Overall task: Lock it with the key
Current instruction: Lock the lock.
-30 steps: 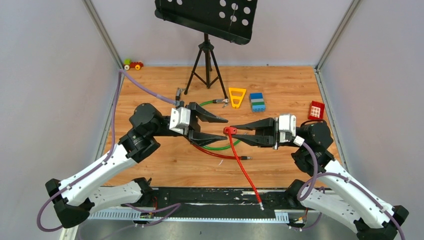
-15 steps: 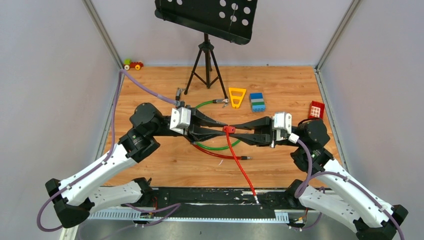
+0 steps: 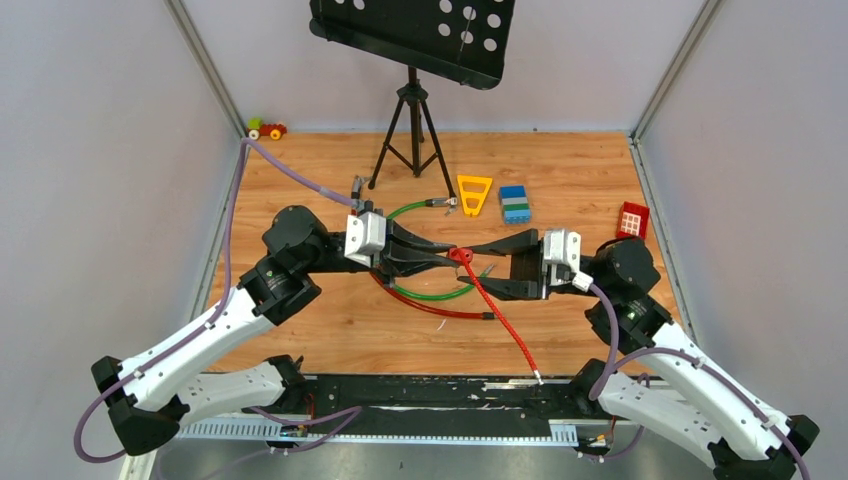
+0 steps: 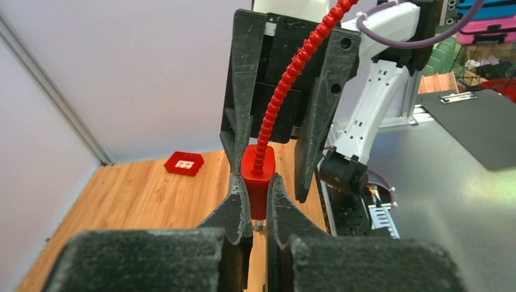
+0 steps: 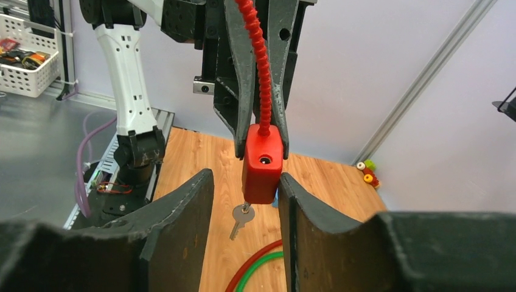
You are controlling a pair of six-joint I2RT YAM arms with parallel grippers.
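A small red padlock (image 5: pixel 263 164) hangs in the air above the table's middle, and a ribbed red cable (image 3: pixel 500 320) trails from it toward the near edge. My left gripper (image 3: pixel 450 255) is shut on the padlock (image 4: pixel 258 188), pinching its sides. The key (image 5: pixel 241 218), tiny and silvery, dangles from the padlock's underside. Only a glint of the key (image 4: pixel 260 225) shows in the left wrist view. My right gripper (image 5: pixel 245 176) faces the left one with its jaws open on either side of the padlock (image 3: pixel 460 256). One of its fingers (image 5: pixel 304 225) is close against the padlock's side.
A green cable (image 3: pixel 440 295) and a smooth red cable (image 3: pixel 430 310) loop on the wood below the grippers. Behind stand a black tripod stand (image 3: pixel 410 130), a yellow triangle (image 3: pixel 474 193), a blue-green block (image 3: pixel 515 203), a red block (image 3: pixel 631 220) and a toy car (image 3: pixel 266 129).
The left gripper has closed on the padlock. The right gripper, which was holding it, has opened. The ribbed cable's free end has swung to the right.
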